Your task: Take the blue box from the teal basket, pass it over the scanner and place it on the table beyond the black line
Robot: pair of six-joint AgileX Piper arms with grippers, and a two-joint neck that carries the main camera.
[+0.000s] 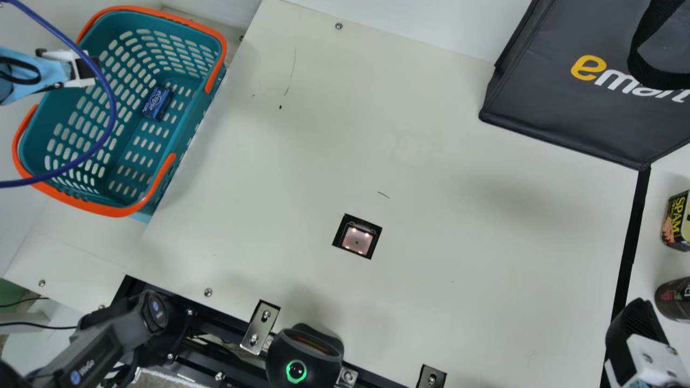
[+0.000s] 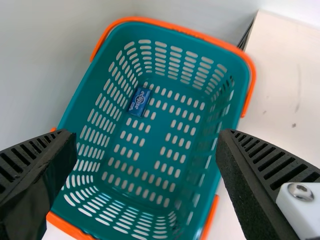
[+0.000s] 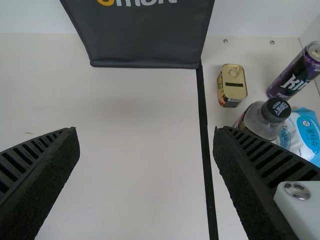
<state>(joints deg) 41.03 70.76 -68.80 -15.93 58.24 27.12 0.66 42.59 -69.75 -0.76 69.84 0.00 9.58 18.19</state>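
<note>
Left hand (image 1: 92,67) apart over teal basket (image 2: 242,80); blue box (image 2: 139,102) near wall (image 2: 87,100), room beside

There is one each of basket (image 1: 108,210), box (image 1: 157,103), scanner (image 1: 357,241), bag (image 1: 560,118), tin (image 3: 233,87), jar (image 3: 259,123), can (image 3: 294,74), packet (image 3: 306,135) and black line (image 1: 631,231).

Pale wall (image 1: 431,19), cream table (image 1: 458,134), soft shadows across it

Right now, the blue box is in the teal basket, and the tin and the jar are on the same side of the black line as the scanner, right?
Not quite: the main view shows the tin and the jar across the black line from the scanner. The blue box is in the teal basket.
</note>
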